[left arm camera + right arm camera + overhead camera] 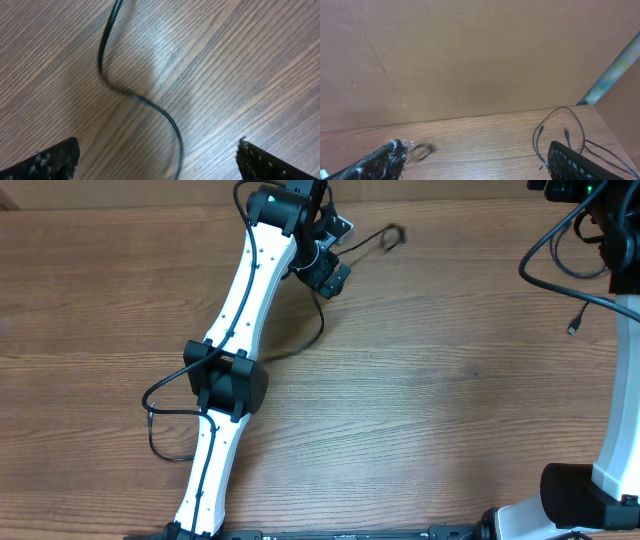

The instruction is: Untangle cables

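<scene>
Between grasps, I'd say: left gripper (157, 155) gapes over one cable (150, 102) lying loose. Right gripper (475, 157), wide and empty, hovers far right, where more cables (562, 108) lie.

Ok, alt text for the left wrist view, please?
A thin black cable snakes in an S-curve over the wood-grain table, running down between the wide-open fingers of the left gripper. Only the dark fingertips show, in the bottom corners, and they grip nothing.

Black cables (101, 55) on a brown wood-grain table (450, 380); white left arm (250, 290) with black joints.
</scene>
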